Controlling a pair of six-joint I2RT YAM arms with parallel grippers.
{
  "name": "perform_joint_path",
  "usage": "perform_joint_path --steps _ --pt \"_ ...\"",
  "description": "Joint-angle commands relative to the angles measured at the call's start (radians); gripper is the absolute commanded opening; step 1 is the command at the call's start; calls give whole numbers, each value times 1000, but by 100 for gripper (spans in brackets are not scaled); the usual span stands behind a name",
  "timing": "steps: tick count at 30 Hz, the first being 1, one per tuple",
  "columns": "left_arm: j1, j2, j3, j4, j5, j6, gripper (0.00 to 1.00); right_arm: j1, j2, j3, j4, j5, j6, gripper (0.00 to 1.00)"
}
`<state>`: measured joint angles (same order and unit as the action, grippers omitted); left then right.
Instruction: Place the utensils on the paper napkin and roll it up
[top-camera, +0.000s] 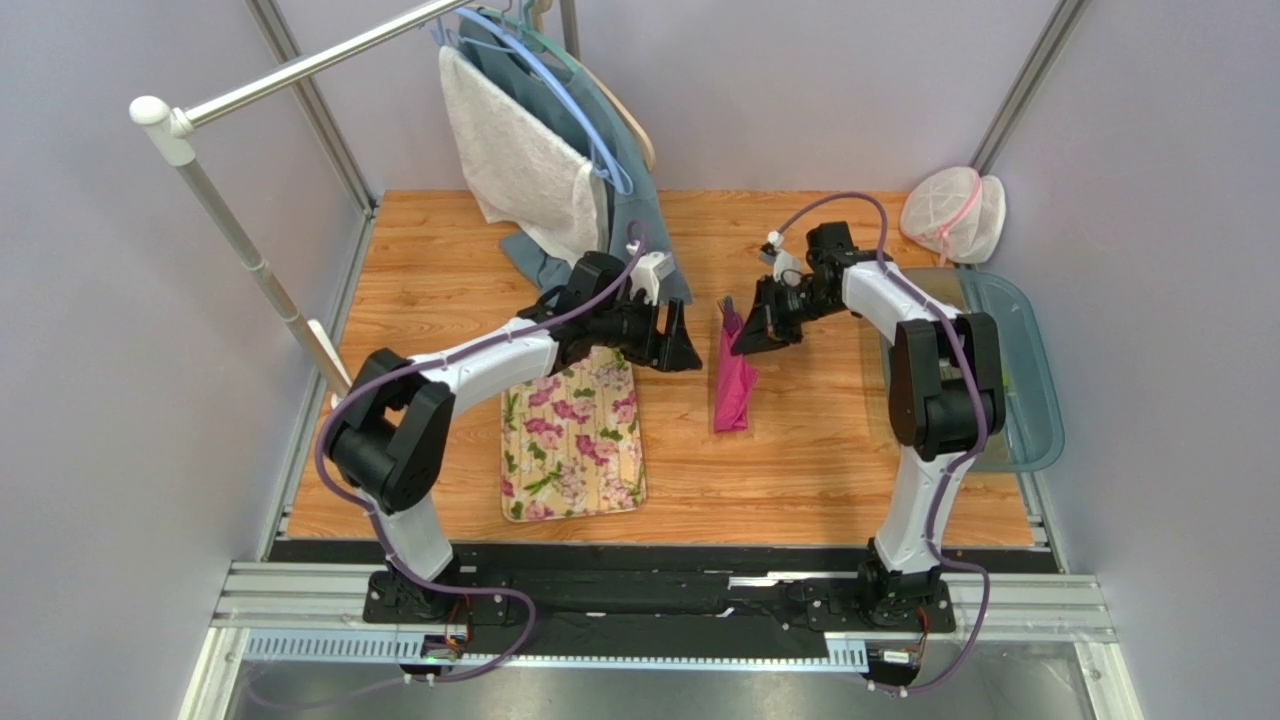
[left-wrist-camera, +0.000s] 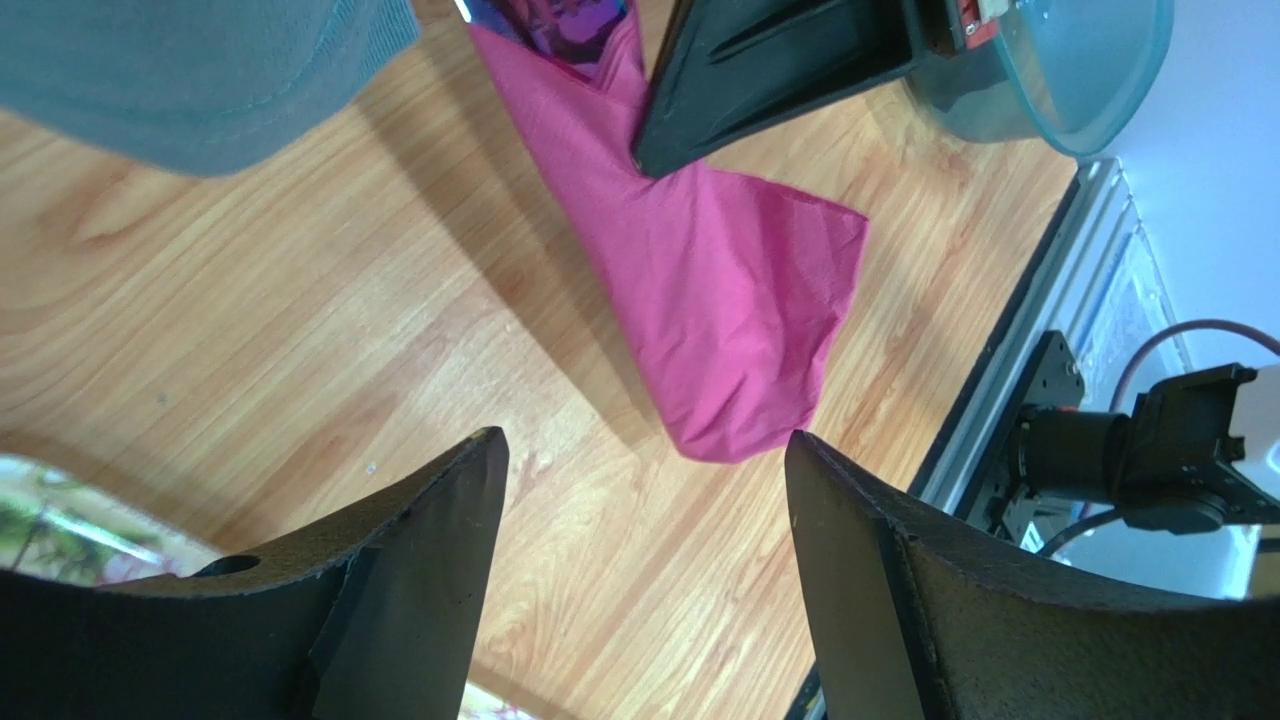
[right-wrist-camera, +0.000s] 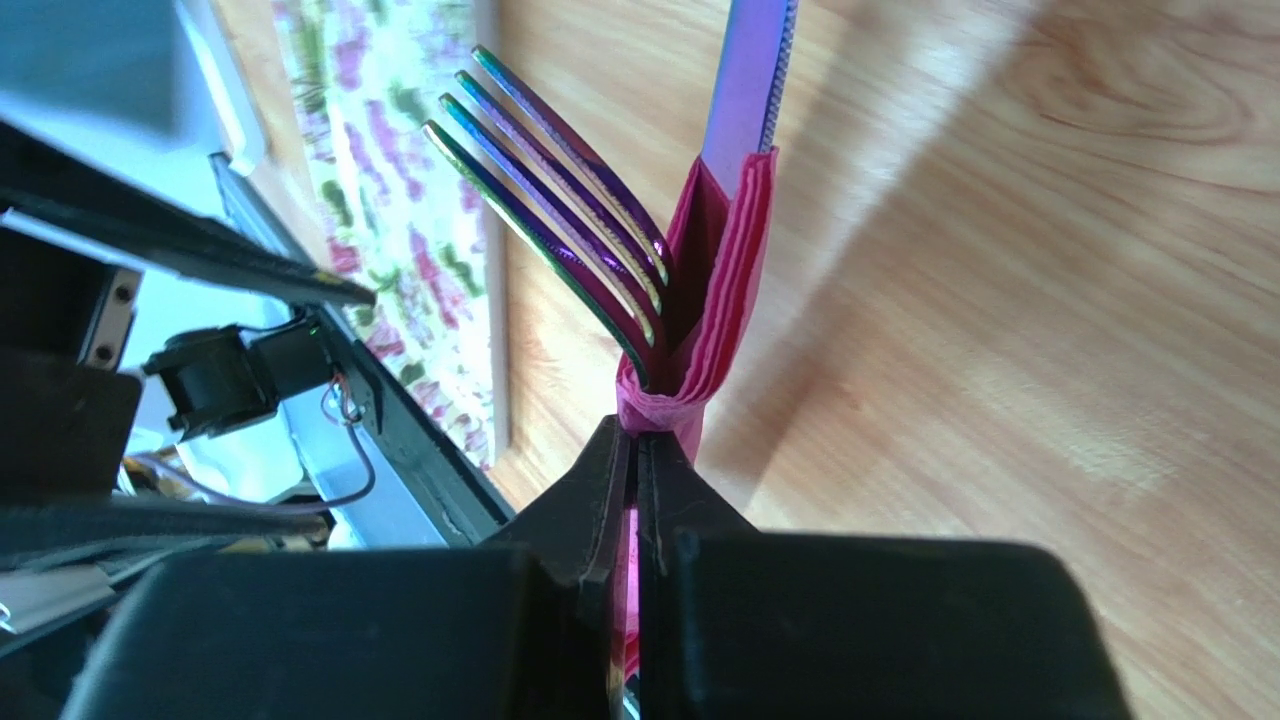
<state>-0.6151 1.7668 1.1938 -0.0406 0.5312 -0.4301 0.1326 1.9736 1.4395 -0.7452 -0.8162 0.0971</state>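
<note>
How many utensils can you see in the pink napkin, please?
2: a fork and a knife blade beside it, both poking from the napkin in the right gripper. Others may be hidden.

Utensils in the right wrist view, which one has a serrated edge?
The knife, the flat blade rising from the pink napkin, with fine teeth along one edge. The fork beside it shows four smooth tines.
</note>
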Motion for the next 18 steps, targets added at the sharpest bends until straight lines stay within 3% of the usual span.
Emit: perform_joint_path --steps 1,8,13,15,18 --pt "5 -179 -55 69 -20 57 77 7 -143 39 -14 -115 -71 0" --pt "18 -395 -264 359 -22 197 82 39 -275 100 -78 -188 -175 0" --pt "44 -455 -183 260 87 287 83 81 -370 154 -92 -189 -234 0" --pt "67 -455 -119 193 84 228 82 99 -410 182 -77 -184 -237 0" --pt "104 -477 -115 229 177 188 81 127 -449 213 -65 -176 -240 0"
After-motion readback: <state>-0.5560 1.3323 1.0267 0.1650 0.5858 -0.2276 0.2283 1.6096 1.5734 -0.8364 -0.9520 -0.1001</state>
